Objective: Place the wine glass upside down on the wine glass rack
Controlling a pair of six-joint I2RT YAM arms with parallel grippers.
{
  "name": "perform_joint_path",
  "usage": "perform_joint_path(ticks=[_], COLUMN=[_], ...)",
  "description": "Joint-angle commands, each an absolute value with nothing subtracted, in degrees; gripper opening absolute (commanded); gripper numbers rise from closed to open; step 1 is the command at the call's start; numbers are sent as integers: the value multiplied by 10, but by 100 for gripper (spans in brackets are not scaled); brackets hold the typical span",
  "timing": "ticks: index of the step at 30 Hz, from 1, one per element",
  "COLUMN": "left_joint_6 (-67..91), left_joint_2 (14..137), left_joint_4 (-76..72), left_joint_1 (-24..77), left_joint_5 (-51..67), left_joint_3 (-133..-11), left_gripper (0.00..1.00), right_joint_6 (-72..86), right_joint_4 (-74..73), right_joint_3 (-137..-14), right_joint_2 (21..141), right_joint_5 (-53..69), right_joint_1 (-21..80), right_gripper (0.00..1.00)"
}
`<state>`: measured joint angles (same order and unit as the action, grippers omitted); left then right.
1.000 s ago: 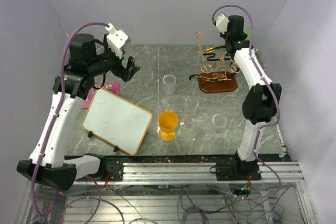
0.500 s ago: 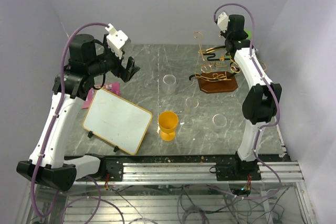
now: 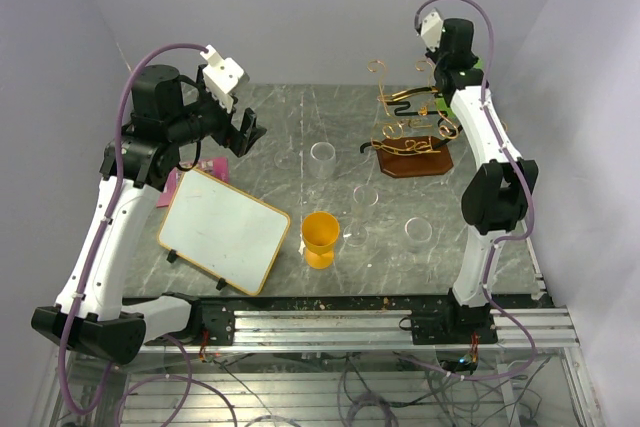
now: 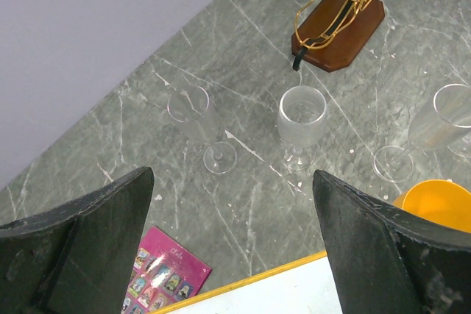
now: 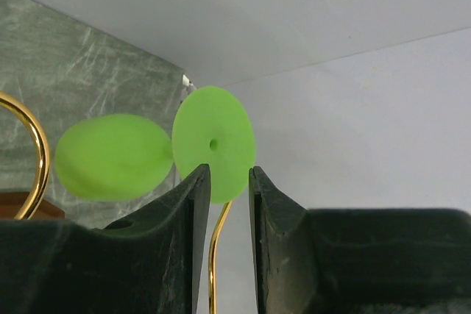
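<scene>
Two arms raised off the grey marble table (image 3: 280, 117); left gripper (image 3: 248, 135) hangs over the left half toward the far edge, jaws wide apart, nothing between them. At the far right corner, right gripper (image 5: 227, 170) sits above the wine glass rack (image 3: 415, 161), which stands on its reddish-brown base near that corner. Its jaws are drawn close, leaving a narrow slit.

Bright green wine glass (image 5: 125, 156): right at the fingertips in the right wrist view, bowl to the left, round foot (image 5: 213, 134) nearly face-on, its lower rim in the slit. Cannot tell whether the jaws pinch it. Below the foot, the rack's gold wire (image 5: 212, 270) shows through the slit; contact between wire and glass not resolvable. From the top, only a green sliver shows behind the right wrist.

Four clear glasses (image 4: 302, 115) upright mid-table, apart from each other. Orange cup (image 3: 320, 237) toward the near edge, centre. White board (image 3: 224, 229) beside it, toward the left edge; pink card (image 4: 162, 277) at the board's far side.
</scene>
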<state>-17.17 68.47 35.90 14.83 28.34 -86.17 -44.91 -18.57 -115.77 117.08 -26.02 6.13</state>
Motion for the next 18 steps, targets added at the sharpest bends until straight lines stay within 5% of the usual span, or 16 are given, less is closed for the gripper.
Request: perform_joint_path(ticks=[1,18], left_joint_6=[-180,-126], left_joint_2=[679,692], left_joint_4=[355,305], left_joint_1=[147,146], left_joint_5=[288,233], left_joint_3=[-856,-820], left_gripper=[100,99], right_joint_6=[-411,-281], right_joint_4=[-206,-271], right_joint_3=[-1195,-1181], right_joint_2=[1180,1081], right_joint_5=[-235,-136], right_joint_1=[56,50], right_gripper=[27,32])
